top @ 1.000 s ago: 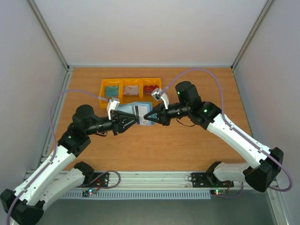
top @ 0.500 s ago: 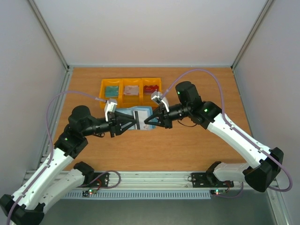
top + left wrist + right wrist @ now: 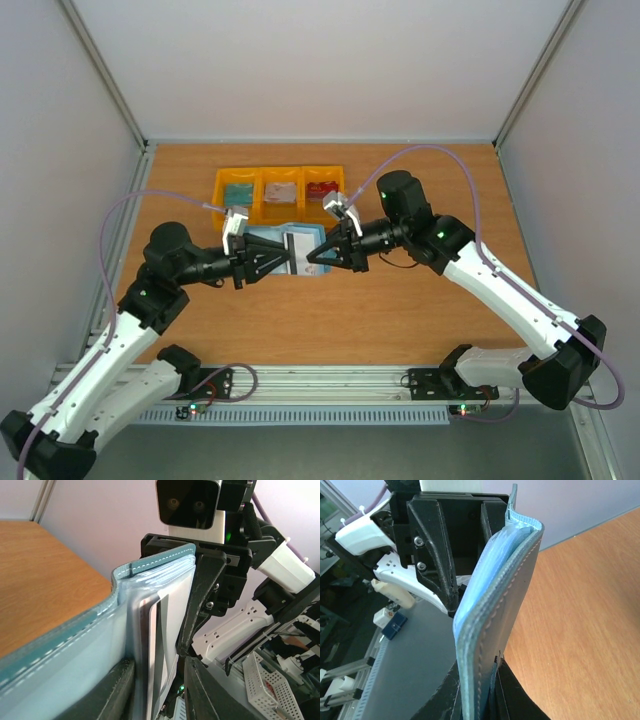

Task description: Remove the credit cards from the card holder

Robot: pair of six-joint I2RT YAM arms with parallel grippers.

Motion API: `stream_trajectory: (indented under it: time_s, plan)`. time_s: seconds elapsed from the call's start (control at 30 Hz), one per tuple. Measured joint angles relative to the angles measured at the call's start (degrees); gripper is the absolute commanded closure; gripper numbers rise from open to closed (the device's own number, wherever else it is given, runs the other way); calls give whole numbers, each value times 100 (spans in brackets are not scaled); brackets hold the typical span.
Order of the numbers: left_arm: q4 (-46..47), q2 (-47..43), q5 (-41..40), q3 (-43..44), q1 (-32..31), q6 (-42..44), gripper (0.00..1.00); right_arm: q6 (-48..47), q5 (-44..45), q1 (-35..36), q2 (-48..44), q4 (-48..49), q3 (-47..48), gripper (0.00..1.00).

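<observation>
**Top view.** The card holder [image 3: 264, 243] is held spread open in the air above the middle of the table [image 3: 400, 310], just at 6 o'clock from the yellow bins [image 3: 280, 172]. The bins hold a teal card [image 3: 238, 193], a pale card [image 3: 281, 192] and a red card [image 3: 322, 189]. The left gripper [image 3: 286, 262] reaches in from 9 o'clock and the right gripper [image 3: 312, 257] from 3 o'clock, tips almost meeting over the holder. A striped card [image 3: 296, 247] shows between them. From here neither grip can be read.

**Left wrist view.** This adds the inside: clear pockets, with the pale, dark-striped card standing among them between the left fingers [image 3: 117, 692]. The fingers flank card and pockets closely, but I cannot tell whether they pinch. At 12 o'clock the right gripper's black finger presses the far flap.

**Right wrist view.** Only the stitched teal cover shows — no card. The right jaws are closed on that cover's lower edge, and the left gripper stands behind at 11 o'clock.
</observation>
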Motion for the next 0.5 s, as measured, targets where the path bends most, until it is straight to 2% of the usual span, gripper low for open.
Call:
stream_trajectory:
  time_s: [0.1, 0.2, 0.23, 0.37, 0.4, 0.43, 0.5]
  plan:
    - [197, 11, -35, -57, -24, -92, 83, 68, -39, -4, -7, 79, 0, 99]
    - [295, 11, -74, -103, -26, -129, 98, 66, -48, -4, -22, 79, 2, 99]
    - [299, 11, -83, -109, -24, -164, 100, 63, -61, -4, -31, 76, 4, 99]
    - [302, -17, -66, -114, -20, -120, 100, 59, -81, -17, -44, 63, 7, 99]
    - [302, -17, -63, -114, -20, -116, 96, 59, -81, -17, -44, 63, 7, 99]
    - [302, -17, -59, -114, -20, -109, 87, 59, -81, -17, -42, 61, 11, 99]
    - [339, -17, -46, -114, -20, -105, 82, 61, -79, -17, -37, 50, 28, 99]
